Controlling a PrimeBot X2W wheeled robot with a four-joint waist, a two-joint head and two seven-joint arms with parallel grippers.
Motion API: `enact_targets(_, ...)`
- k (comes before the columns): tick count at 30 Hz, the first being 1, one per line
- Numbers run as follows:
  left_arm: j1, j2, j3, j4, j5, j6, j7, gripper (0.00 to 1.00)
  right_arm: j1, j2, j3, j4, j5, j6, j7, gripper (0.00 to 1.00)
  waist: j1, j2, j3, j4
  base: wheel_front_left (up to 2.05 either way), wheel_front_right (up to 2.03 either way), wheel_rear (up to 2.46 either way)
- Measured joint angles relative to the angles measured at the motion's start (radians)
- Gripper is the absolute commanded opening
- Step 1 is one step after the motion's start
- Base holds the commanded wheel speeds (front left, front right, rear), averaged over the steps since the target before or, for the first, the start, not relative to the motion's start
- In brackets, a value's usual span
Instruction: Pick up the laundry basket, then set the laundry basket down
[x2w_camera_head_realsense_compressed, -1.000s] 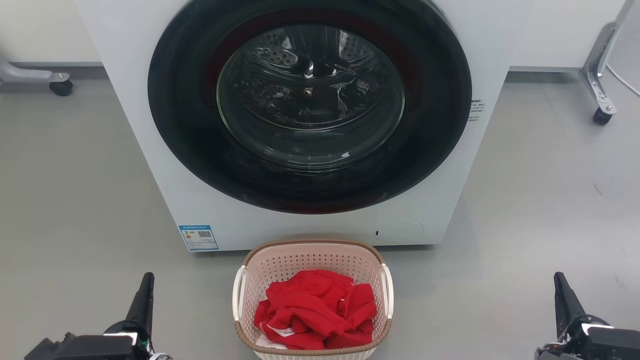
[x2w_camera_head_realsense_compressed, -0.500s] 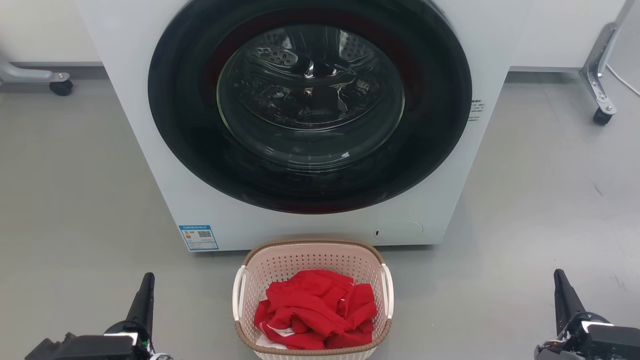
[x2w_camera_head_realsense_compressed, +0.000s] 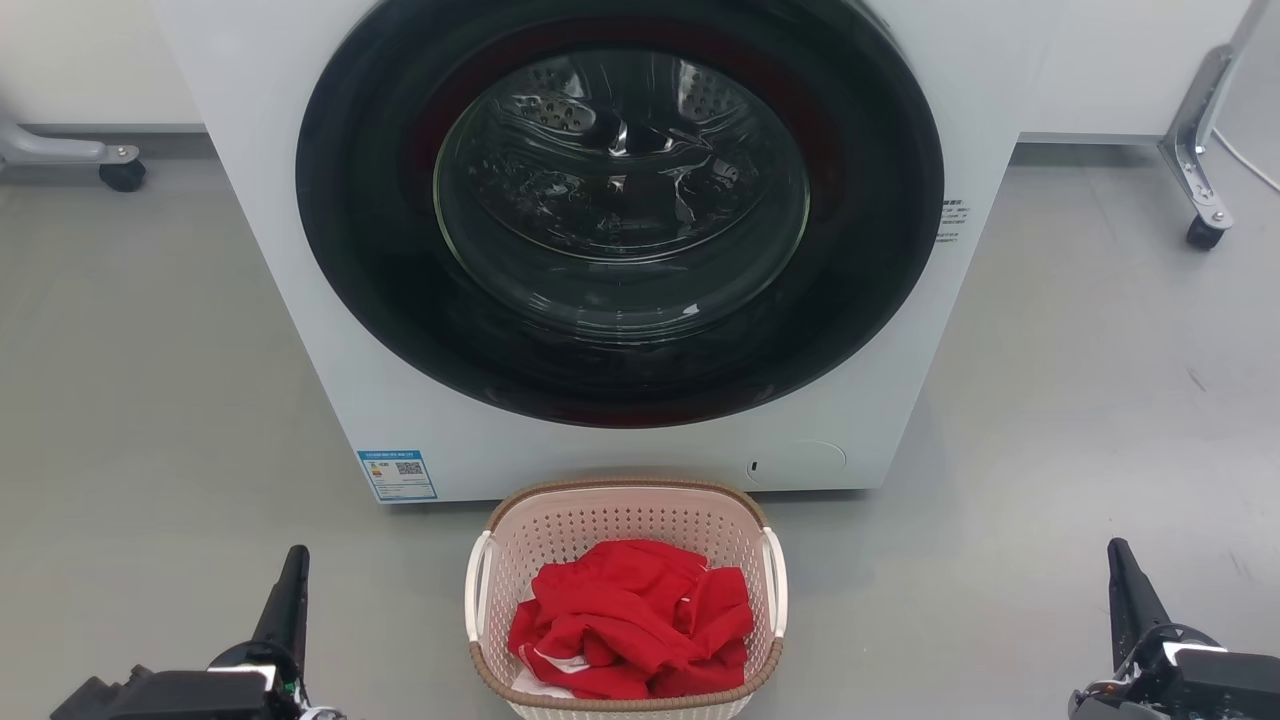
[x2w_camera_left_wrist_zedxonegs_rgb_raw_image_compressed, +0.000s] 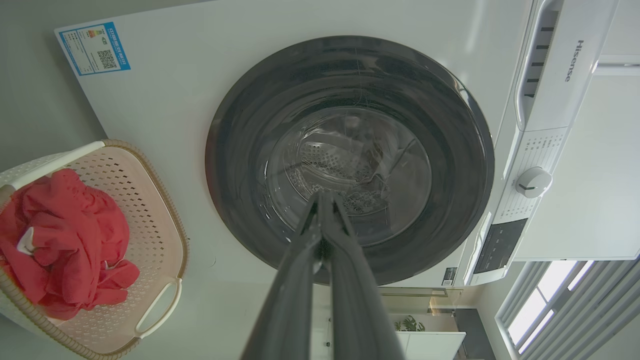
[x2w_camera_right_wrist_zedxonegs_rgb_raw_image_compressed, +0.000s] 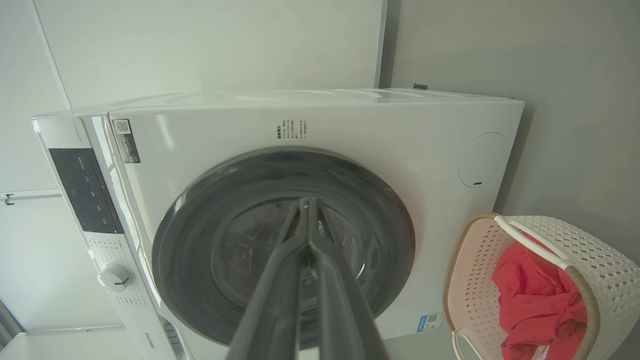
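While the left claw (x2w_camera_head_realsense_compressed: 296, 553) and right claw (x2w_camera_head_realsense_compressed: 1116, 548) sit low at the two bottom corners of the head view, the basket (x2w_camera_head_realsense_compressed: 625, 488) is on the floor (x2w_camera_head_realsense_compressed: 150, 400) between them, well apart from both and just in front of the washer (x2w_camera_head_realsense_compressed: 460, 450).

Both claws are clenched on nothing. In each wrist view the two dark fingers meet at the tips, pointing at the washer door.

Red cloth (x2w_camera_head_realsense_compressed: 630, 620) is bunched up in the basket. A bit of white peeks out under it at the near edge, and I can't tell what that is.

Stuff that's cut off:
- The basket's near end runs off the bottom of the head view.
- One end of the basket runs off the edge in each wrist view too.
- The washer's top is cropped in the head view.

The glass door is all reflections, so I can't make out what's in the drum.
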Motion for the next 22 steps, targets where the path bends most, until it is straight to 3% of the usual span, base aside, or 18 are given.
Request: enact_targets(22,0.0,0.0,0.0,0.0,0.0,0.0,0.0,0.0,0.0,0.0,0.0,0.0,0.0,0.0,0.0,0.0,0.0,0.0,0.0,0.0,0.0,0.0,0.0)
